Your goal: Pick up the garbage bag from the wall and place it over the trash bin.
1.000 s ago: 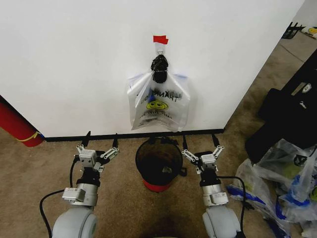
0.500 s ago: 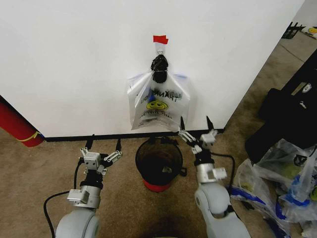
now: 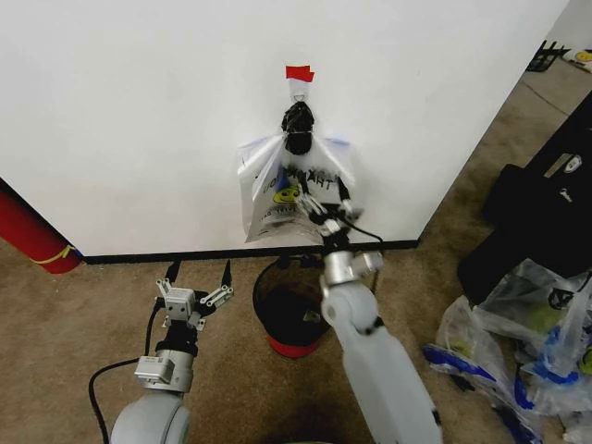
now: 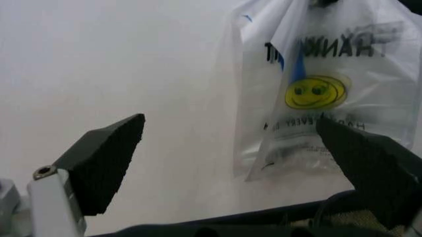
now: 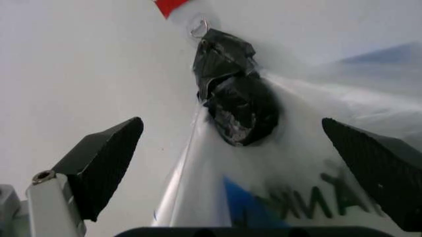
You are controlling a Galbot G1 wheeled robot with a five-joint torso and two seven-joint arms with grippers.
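Observation:
The garbage bag point(image 3: 264, 203) hangs on the white wall point(image 3: 139, 111) from a small hook point(image 3: 298, 88) under a red tape strip point(image 3: 299, 72). It is thin translucent white plastic with black lettering, a yellow smiley and blue patches. Its handles are bunched in a black knot point(image 5: 234, 98). My right gripper point(image 3: 326, 196) is raised in front of the bag's middle, open, with the knot ahead of it between the jaws point(image 5: 237, 168). The black mesh trash bin point(image 3: 282, 310) with a red base stands on the carpet below. My left gripper point(image 3: 199, 270) waits open, low, left of the bin, facing the bag point(image 4: 329, 89).
A black baseboard point(image 3: 185, 254) runs along the foot of the wall. A red cylinder point(image 3: 32, 231) leans at the far left. Bulging clear bags point(image 3: 527, 342) and a black case point(image 3: 546, 213) crowd the floor to the right.
My right arm has lifted from beside the bin and swung left, up to the front of the hanging bag. The left gripper has crept slightly toward the bin.

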